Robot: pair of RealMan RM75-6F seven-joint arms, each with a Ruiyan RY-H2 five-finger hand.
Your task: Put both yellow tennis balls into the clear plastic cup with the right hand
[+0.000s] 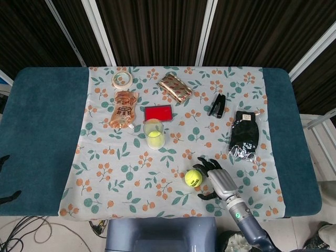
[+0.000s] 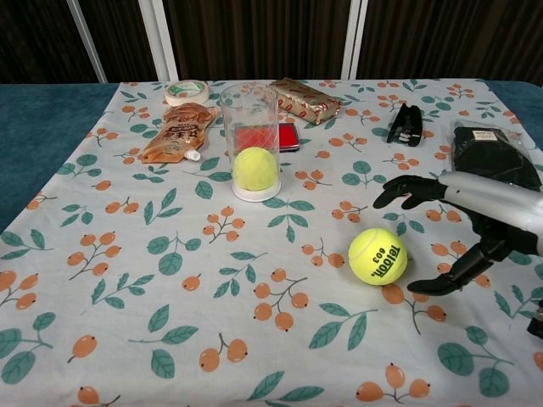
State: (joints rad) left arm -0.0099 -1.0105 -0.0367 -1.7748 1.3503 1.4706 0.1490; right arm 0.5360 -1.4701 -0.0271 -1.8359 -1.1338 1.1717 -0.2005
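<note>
A clear plastic cup (image 1: 154, 134) (image 2: 249, 141) stands upright mid-table with one yellow tennis ball (image 2: 255, 168) inside it. A second yellow tennis ball (image 1: 193, 178) (image 2: 377, 256) lies on the floral cloth toward the front right. My right hand (image 1: 217, 178) (image 2: 462, 222) is just to the right of that ball, low over the cloth, its fingers spread apart and curved toward the ball without holding it. My left hand shows only its fingertips, at the far left edge of the head view.
Behind the cup lie a red flat box (image 1: 158, 113), an orange pouch (image 1: 124, 109), a tape roll (image 1: 122, 80) and a gold-wrapped packet (image 1: 175, 87). A black stapler (image 1: 217, 105) and a black bagged item (image 1: 244, 133) sit at the right.
</note>
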